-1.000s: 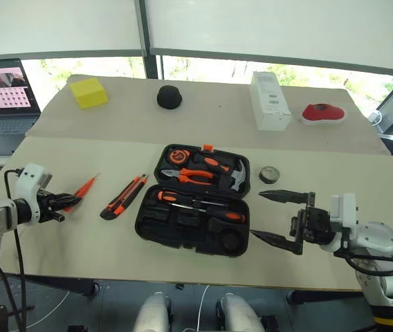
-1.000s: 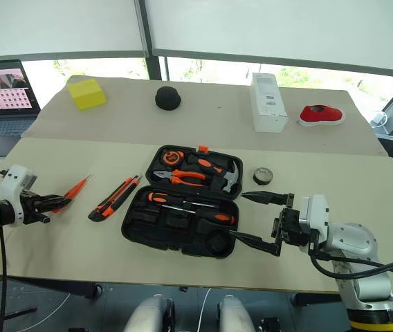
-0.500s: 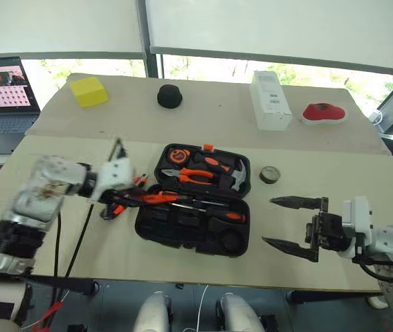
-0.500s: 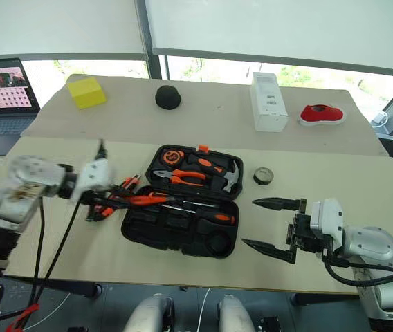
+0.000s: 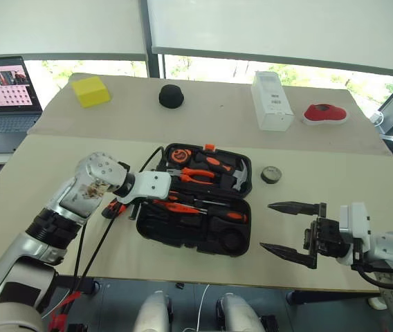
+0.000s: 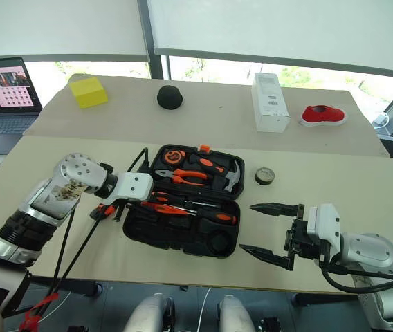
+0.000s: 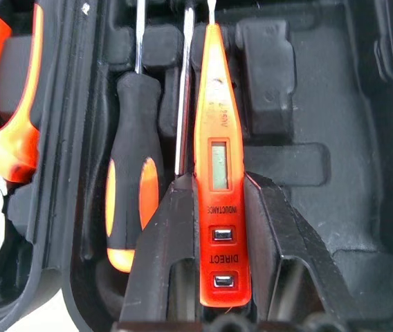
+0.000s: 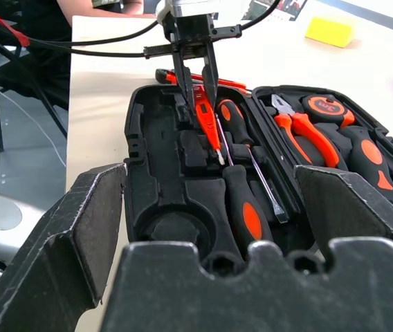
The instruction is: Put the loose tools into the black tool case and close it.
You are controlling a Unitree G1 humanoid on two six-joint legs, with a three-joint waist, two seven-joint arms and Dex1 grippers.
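Note:
The black tool case [image 5: 183,234] lies open in mid-table. Two black-and-orange screwdrivers [image 5: 225,215] rest in its near half. My left gripper [image 7: 221,188] is shut on the slim orange tester screwdriver [image 7: 217,131]. It holds the tester low over that half, alongside one screwdriver [image 7: 133,173]. The utility knife [image 6: 104,209] lies left of the case, mostly hidden behind my left arm. The dark tape roll [image 5: 271,174] sits on the table right of the case. My right gripper [image 5: 266,225] hangs open and empty off the case's right front corner.
Pliers [image 5: 195,173], a hammer and a tape measure fill the case's far half. At the back stand a yellow block [image 5: 90,90], a round black object [image 5: 171,95], a white box [image 5: 272,100] and a red-white item [image 5: 323,113]. A laptop [image 5: 3,93] is far left.
My left arm swung from the table's far left across to the case, carrying the tester screwdriver and rolling its wrist. The right gripper stayed open, almost in place.

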